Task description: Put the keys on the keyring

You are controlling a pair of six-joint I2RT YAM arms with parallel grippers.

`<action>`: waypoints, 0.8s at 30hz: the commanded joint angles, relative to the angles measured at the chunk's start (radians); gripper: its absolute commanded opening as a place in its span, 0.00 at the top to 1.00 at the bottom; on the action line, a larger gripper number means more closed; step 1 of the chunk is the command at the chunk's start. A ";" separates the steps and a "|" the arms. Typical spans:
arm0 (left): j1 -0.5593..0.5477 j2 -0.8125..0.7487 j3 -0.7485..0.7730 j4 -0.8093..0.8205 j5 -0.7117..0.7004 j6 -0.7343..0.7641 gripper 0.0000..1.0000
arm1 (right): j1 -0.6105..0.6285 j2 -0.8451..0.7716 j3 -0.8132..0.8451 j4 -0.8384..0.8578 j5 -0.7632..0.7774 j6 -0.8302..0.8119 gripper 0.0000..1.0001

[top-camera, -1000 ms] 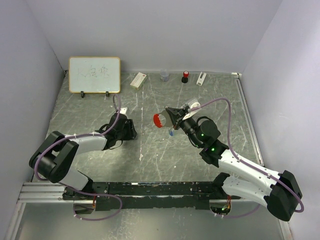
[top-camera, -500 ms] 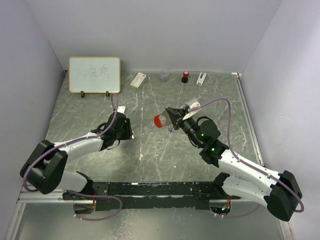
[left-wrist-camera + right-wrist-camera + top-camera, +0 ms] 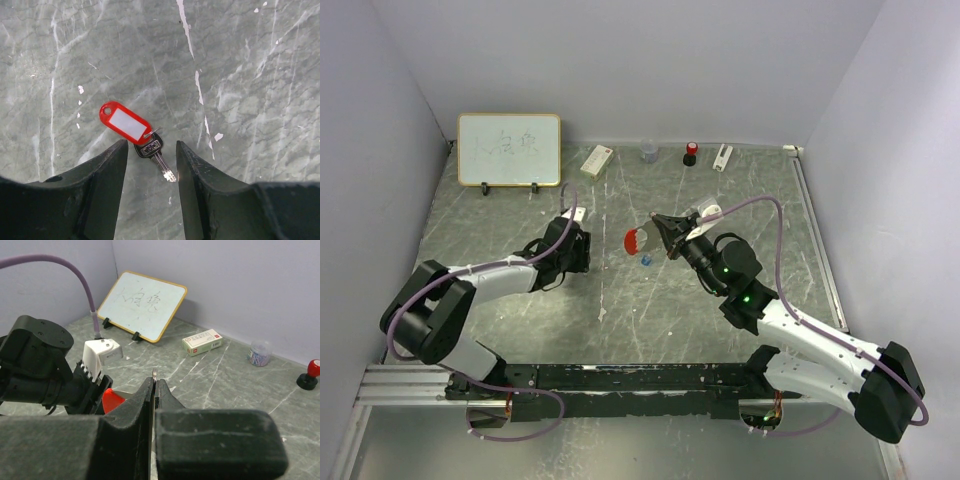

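left gripper (image 3: 151, 144): fingers spread wide with nothing held, low over the table (image 3: 260, 75).
keyring (image 3: 125, 123): a red fob with a white label lies on the table just past the left fingertips, ahead of the left-hand finger. Its small metal ring end is turned toward the gap.
key (image 3: 152, 150): the dark head, which reads blue from above, sits against the fob's ring end in the mouth of the gap between the left fingertips. The silver blade slants in toward the right-hand finger and appears to touch neither finger.
right gripper (image 3: 154, 381): fingers pressed together, pinching a thin metal piece (image 3: 155, 372) whose edge peeps up between the tips. What it is cannot be told.
fob from above: just beside the right fingertips, on the left arm's side; contact cannot be told.
whiteboard (image 3: 142, 305): well beyond the right fingertips, propped tilted.
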 commanded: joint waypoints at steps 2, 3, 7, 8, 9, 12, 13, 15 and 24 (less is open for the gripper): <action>-0.002 0.034 0.038 0.062 -0.013 0.071 0.46 | 0.003 -0.024 -0.007 0.031 0.012 -0.015 1.00; -0.002 0.036 0.037 0.069 -0.010 0.075 0.46 | 0.003 -0.024 -0.008 0.032 0.012 -0.014 1.00; -0.002 0.045 0.026 0.100 -0.005 0.091 0.47 | 0.004 -0.021 -0.009 0.030 0.013 -0.015 1.00; -0.002 0.049 0.028 0.103 -0.005 0.094 0.47 | 0.003 -0.022 -0.008 0.030 0.014 -0.014 1.00; -0.002 0.051 0.027 0.107 -0.004 0.097 0.47 | 0.003 -0.021 -0.008 0.030 0.014 -0.014 1.00; -0.002 0.063 0.031 0.111 -0.006 0.106 0.49 | 0.004 -0.022 -0.008 0.031 0.015 -0.016 1.00; -0.002 0.066 0.035 0.108 -0.005 0.109 0.50 | 0.003 -0.021 -0.008 0.030 0.016 -0.016 1.00; -0.002 0.069 0.035 0.109 -0.003 0.111 0.51 | 0.003 -0.022 -0.008 0.029 0.017 -0.017 1.00; -0.002 0.076 0.023 0.126 0.002 0.122 0.53 | 0.004 -0.019 -0.009 0.030 0.021 -0.019 1.00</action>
